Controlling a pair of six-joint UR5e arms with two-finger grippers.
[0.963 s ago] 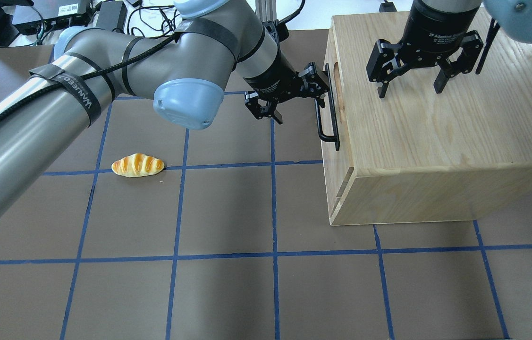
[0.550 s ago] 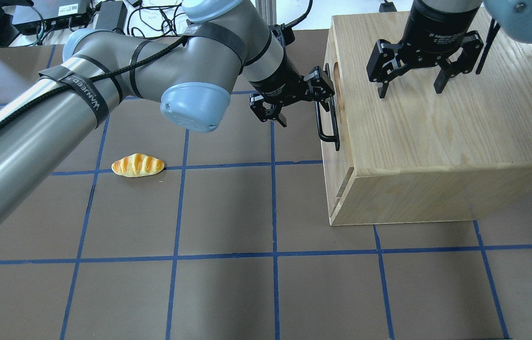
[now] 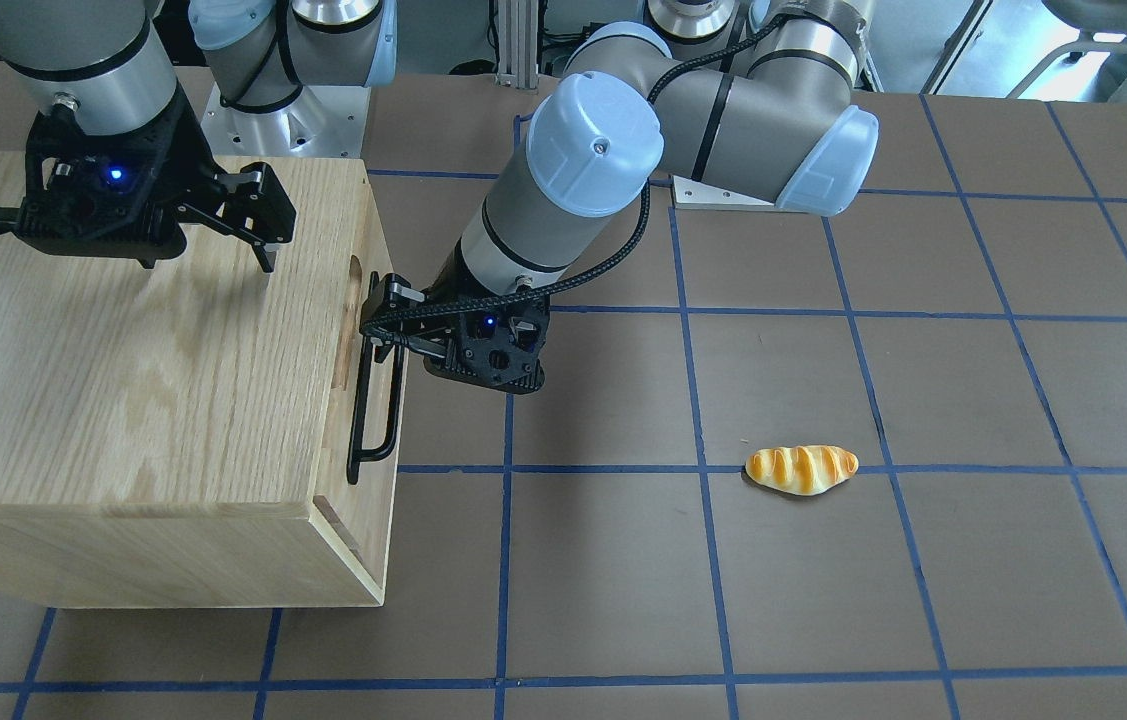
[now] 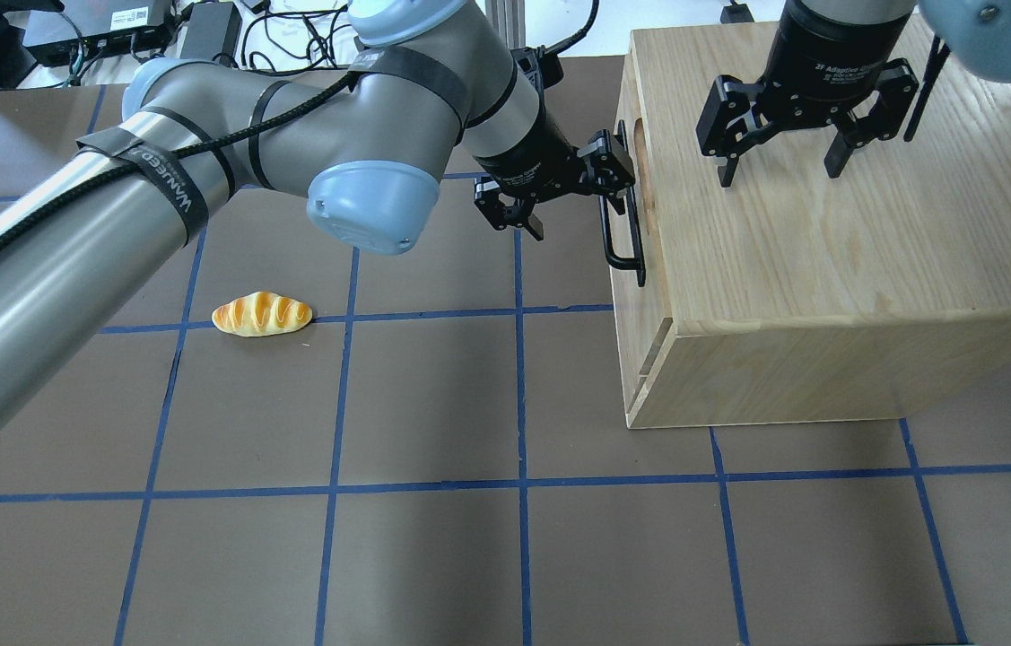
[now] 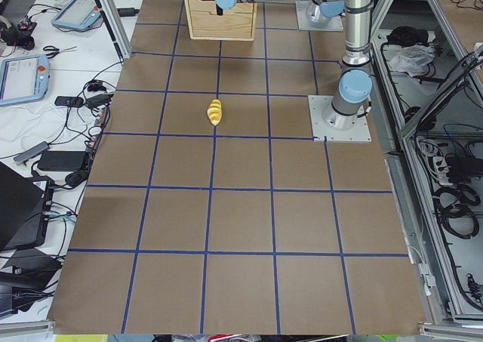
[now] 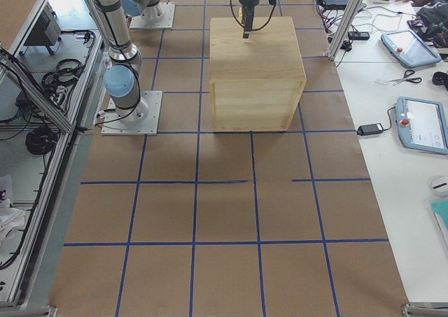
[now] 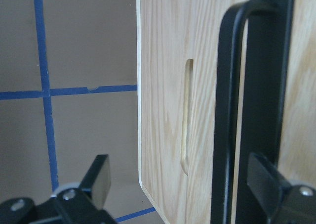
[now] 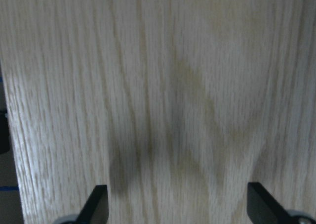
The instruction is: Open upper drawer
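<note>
The left gripper has edged in, open jaws straddling the handle. The drawer is shut; pull it open next.

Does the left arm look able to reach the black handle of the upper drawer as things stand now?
Probably yes. The left gripper is at the handle, its jaws open, and the bar seems to lie between them. The right gripper is over the box top, out of the way.

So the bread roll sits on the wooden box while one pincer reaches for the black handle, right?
No, the bread roll lies on the table, away from the wooden box, as the overhead view shows. The left pincer is at the black handle.
</note>
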